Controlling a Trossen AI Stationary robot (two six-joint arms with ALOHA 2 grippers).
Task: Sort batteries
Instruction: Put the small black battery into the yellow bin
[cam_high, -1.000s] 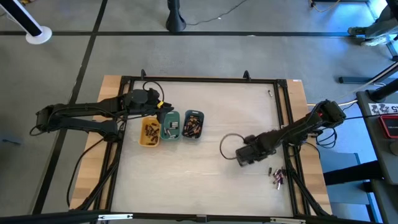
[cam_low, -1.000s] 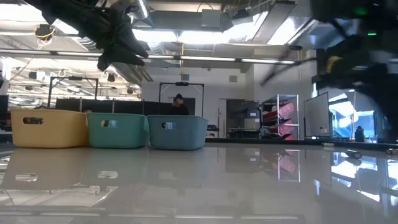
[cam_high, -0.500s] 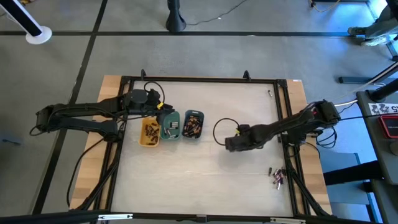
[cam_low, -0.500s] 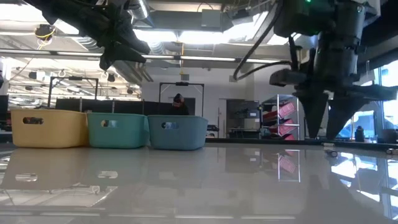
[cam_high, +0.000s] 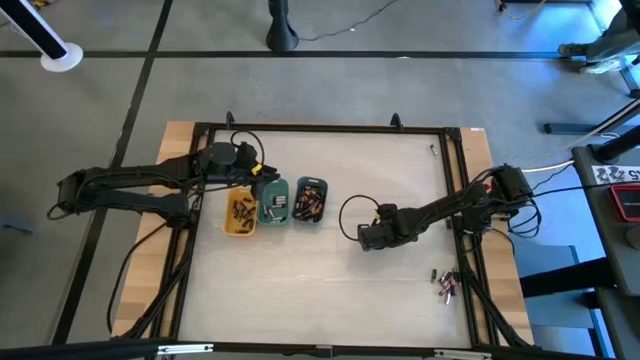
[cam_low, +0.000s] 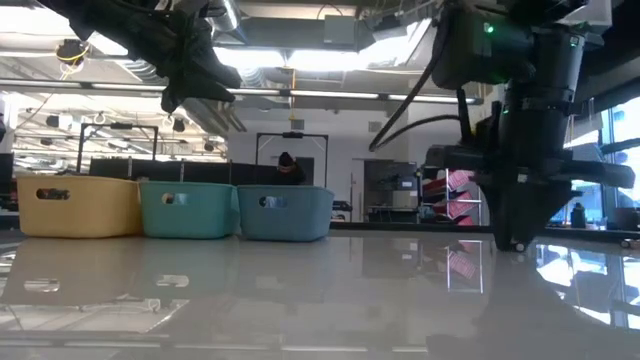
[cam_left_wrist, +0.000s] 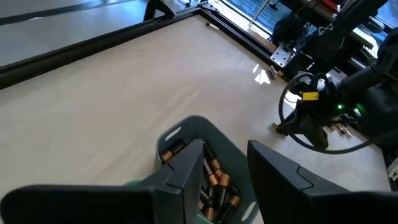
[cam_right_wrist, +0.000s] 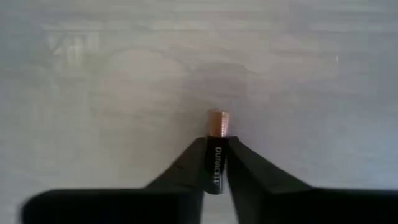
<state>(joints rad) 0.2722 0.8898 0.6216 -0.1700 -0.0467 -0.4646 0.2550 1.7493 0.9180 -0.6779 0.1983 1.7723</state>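
Right gripper (cam_high: 366, 236) stands over bare table (cam_high: 400, 180), well to the right of the grey-blue tray (cam_high: 310, 201); in the right wrist view its fingers (cam_right_wrist: 239, 168) are clenched on a single battery (cam_right_wrist: 216, 149), dark-bodied with a copper end, the copper tip projecting past the fingertips; in the low view the gripper (cam_low: 518, 240) points straight down, close to the tabletop; contact with the surface cannot be determined.

Left gripper (cam_high: 262, 172) hangs above the green tray (cam_high: 273, 202), immediately left of the grey-blue tray; its fingers (cam_left_wrist: 186, 174) stand apart, released, nothing between them.

The three trays sit side by side, touching: yellow tray (cam_high: 240, 212) furthest left, then green, then grey-blue; each holds batteries; those in the grey-blue tray (cam_left_wrist: 214, 186) are dark and copper-toned, lying heaped.

A small cluster of loose batteries (cam_high: 446, 282) lies at the table's right edge, well away from the grey-blue tray, on the near side of the right arm.
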